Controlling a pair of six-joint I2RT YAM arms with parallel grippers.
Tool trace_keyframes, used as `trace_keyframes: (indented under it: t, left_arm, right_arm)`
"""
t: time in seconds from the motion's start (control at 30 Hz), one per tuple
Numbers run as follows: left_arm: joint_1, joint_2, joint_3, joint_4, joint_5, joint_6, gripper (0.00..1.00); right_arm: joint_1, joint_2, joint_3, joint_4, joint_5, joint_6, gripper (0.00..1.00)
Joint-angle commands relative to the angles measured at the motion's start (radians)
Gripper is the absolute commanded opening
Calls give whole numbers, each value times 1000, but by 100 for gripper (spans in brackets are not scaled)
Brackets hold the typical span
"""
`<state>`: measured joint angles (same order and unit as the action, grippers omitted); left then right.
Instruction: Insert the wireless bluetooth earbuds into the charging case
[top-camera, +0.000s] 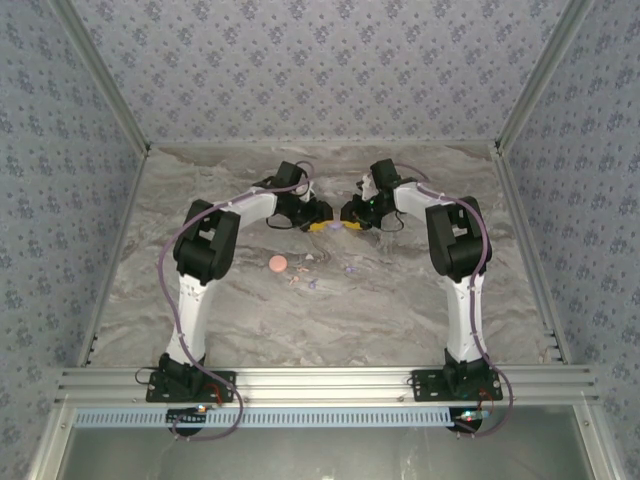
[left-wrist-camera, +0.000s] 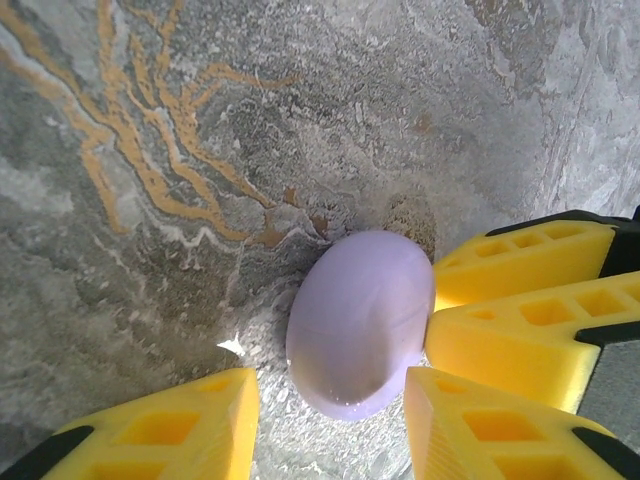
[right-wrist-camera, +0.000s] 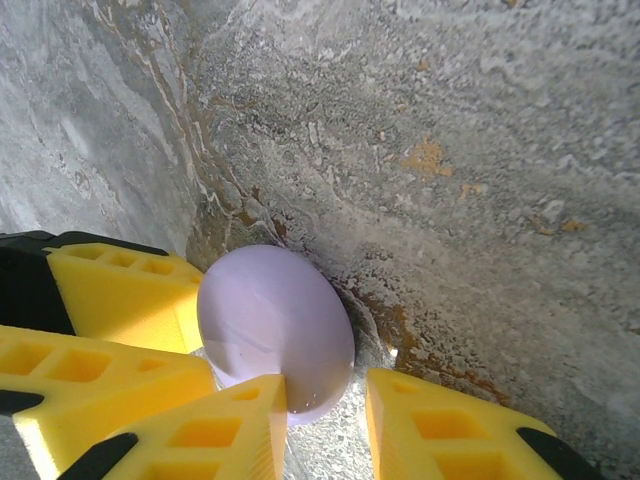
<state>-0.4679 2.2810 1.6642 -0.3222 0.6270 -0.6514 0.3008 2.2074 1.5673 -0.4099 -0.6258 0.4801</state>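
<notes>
The lavender charging case (left-wrist-camera: 360, 325) lies closed on the marble table, seen also in the right wrist view (right-wrist-camera: 272, 325). My left gripper (left-wrist-camera: 330, 425) is open, and the case sits just past its fingertips. My right gripper (right-wrist-camera: 325, 420) is open too, and its left finger (right-wrist-camera: 235, 425) touches the case's near edge. Both grippers meet over the case at the table's middle back, the left gripper (top-camera: 320, 226) facing the right gripper (top-camera: 350, 224). Tiny earbuds lie nearer on the table: pale pink specks (top-camera: 300, 270) and lavender specks (top-camera: 346, 268).
A salmon-pink disc (top-camera: 277, 264) lies left of the earbuds. The right gripper's yellow fingers (left-wrist-camera: 520, 300) crowd the case's right side in the left wrist view. The left gripper's fingers (right-wrist-camera: 110, 320) press in from the left in the right wrist view. Patterned walls enclose the table (top-camera: 400, 300).
</notes>
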Motion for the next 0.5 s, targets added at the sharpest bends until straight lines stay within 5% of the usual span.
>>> trace_keyframes:
  t: [0.0,0.47]
  left_arm:
    - [-5,39,38,-41,-27,34,43]
    - [-6,97,94,-47,-19,46,42]
  right_arm:
    - [0,31,31,-47,1,-18,28]
    - [1,59,60,-66,-4,-26,27]
